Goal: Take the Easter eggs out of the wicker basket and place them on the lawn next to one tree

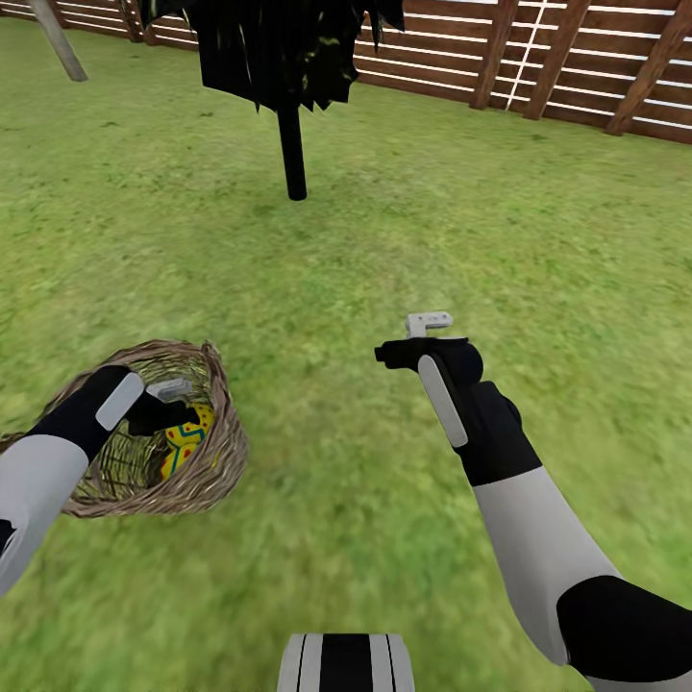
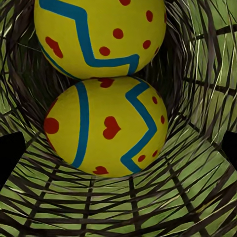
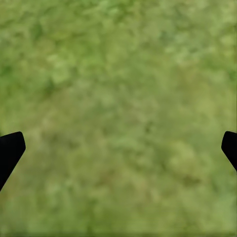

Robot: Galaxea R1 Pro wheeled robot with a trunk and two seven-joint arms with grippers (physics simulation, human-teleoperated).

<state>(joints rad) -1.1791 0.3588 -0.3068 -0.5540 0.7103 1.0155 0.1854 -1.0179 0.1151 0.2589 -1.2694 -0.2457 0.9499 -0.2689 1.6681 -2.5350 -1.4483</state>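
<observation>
The wicker basket (image 1: 216, 452) sits on the lawn (image 1: 384, 240) at the lower left. My left gripper (image 1: 165, 402) reaches down into it and is open, its dark fingertips (image 2: 10, 158) wide apart. Two yellow Easter eggs with blue zigzags and red hearts lie inside, one (image 2: 106, 128) straight ahead of the open fingers, the other (image 2: 98, 34) touching it beyond. Part of an egg (image 1: 187, 440) shows beside my left wrist. My right gripper (image 1: 418, 336) hovers open over bare grass (image 3: 118, 98), holding nothing. A pale grey tree trunk (image 1: 58, 40) leans at the far left.
A black-trunked tree (image 1: 293, 154) with near-black foliage stands ahead in the middle. A brown slatted fence (image 1: 538, 67) closes the yard behind it. Open grass stretches between the basket and both trees.
</observation>
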